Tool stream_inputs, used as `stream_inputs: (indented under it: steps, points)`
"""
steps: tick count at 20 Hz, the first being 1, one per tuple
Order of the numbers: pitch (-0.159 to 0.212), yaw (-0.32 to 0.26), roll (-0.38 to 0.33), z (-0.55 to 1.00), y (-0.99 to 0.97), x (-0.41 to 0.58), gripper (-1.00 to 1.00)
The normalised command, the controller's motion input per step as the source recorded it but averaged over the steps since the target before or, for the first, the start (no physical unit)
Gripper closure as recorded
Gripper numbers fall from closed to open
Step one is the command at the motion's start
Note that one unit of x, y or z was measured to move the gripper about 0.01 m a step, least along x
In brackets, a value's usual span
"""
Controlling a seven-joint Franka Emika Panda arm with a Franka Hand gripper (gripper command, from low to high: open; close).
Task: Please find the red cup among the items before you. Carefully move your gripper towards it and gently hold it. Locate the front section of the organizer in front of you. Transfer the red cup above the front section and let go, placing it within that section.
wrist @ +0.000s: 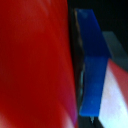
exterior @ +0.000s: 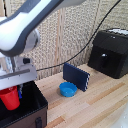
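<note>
White arm reaches down at the exterior view's left. Gripper (exterior: 12, 92) points down, fingers (wrist: 95, 65) clamped on red cup (exterior: 10, 98).

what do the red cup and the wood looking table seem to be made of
The small red tapered cup, held in the white claw, looks like smooth, slightly glossy plastic: even colour, soft sheen in the wrist view. The pale tabletop looks like wood or a wood-look laminate: visible grain lines and plank seams, matte finish.
</note>
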Motion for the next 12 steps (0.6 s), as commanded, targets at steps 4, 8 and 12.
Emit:
stream_inputs:
  steps: [4, 8, 12]
  points:
    - [-0.175, 0.079, 0.036, 0.33, -0.01, 0.141, -1.00]
    - [-0.181, 0.122, 0.081, 0.53, -0.28, 0.304, -1.00]
    - [-0.256, 0.144, 0.016, 0.40, -0.49, 0.391, -1.00]
